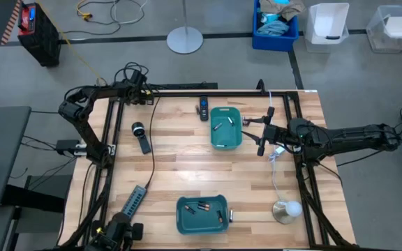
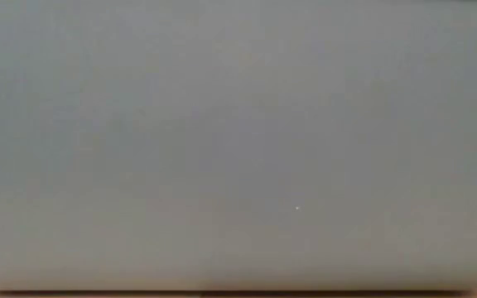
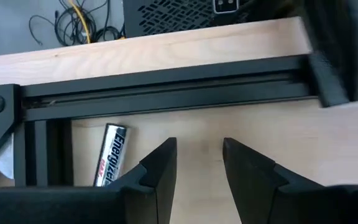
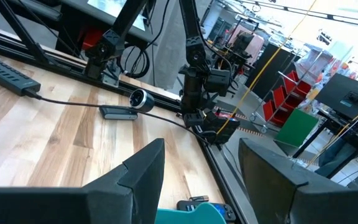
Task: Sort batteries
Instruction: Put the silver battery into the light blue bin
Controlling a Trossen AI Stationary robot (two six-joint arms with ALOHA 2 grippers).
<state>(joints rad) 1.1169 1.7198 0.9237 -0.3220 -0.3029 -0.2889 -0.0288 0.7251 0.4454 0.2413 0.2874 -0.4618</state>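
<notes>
so the left gripper [image 3: 197, 165] is up at the far left corner of the light wooden table [image 1: 187, 167], right by the black metal frame rail [image 3: 166, 84] that runs along the far edge. its two dark fingers stand a little apart with bare wood showing between them, nothing pinched. a silver and black cylindrical battery [image 3: 109, 163] with printed lettering lies on the wood just beside that gripper, close to the rail, not touched by either finger.

the right gripper [image 1: 262, 137] sits over the right half of the table, just to the right of the far teal plastic bin [image 1: 226, 127]. its fingers are spread wide and hold nothing. that bin has a couple of small dark batteries [image 1: 223, 124] lying inside it.

a second teal plastic bin [image 1: 202, 214] sits at the near edge around the middle, with a few more small batteries [image 1: 199, 206] in it, and one small battery [image 1: 229, 215] lies just outside its right wall.

other stuff on the table: a long grey power strip [image 1: 134, 202] near the left near corner, a flat black bar with a round silvery head [image 1: 142, 137] left of centre, a small dark remote-like object [image 1: 204, 107] by the far rail, and a white round lamp-like thing on a disc base [image 1: 287, 210] at the near right.

the low view is just a flat grey blur, can't tell anything from it.
</notes>
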